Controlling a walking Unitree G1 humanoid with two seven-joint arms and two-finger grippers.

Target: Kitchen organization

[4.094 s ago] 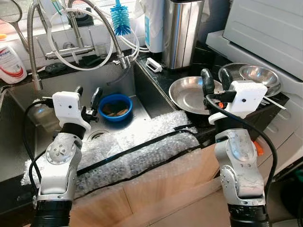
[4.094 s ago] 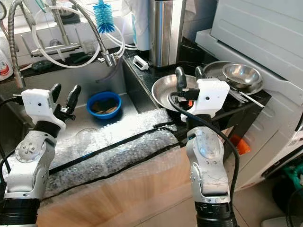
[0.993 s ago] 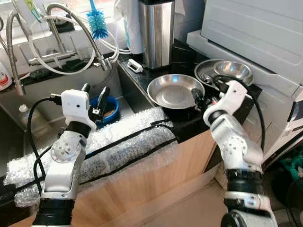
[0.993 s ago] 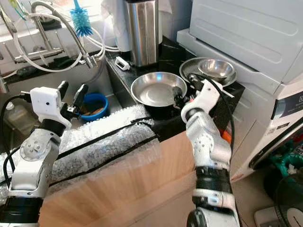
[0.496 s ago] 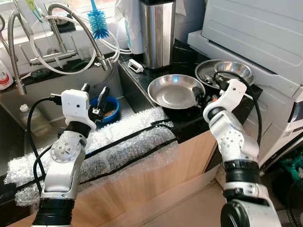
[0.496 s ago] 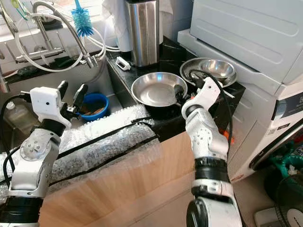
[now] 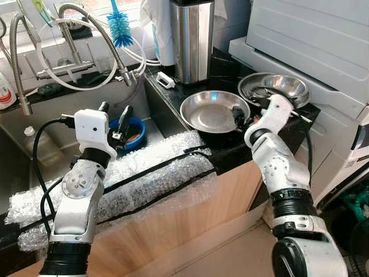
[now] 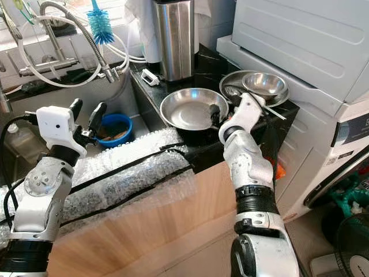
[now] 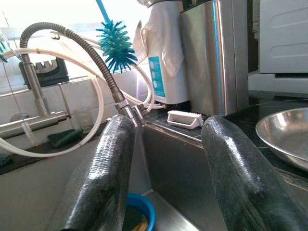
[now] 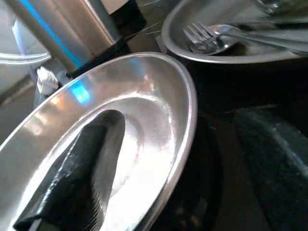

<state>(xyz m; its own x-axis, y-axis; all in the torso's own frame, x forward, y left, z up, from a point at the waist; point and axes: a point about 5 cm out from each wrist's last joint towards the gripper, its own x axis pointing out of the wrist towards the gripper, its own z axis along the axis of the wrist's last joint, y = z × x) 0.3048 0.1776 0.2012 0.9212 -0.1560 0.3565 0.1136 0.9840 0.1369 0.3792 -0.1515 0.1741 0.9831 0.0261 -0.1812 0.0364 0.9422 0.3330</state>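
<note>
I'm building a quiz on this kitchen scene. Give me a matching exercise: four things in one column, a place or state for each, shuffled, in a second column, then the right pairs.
Things:
1. blue bowl
2. bottle brush
3. right claw
4. fork

Places or states:
A. straddles the rim of the steel plate, one finger inside it
B. lies in the far steel dish
C. sits low in the sink
D. hangs bristles-down by the tap

Pairs: 1-C, 2-D, 3-A, 4-B
</note>
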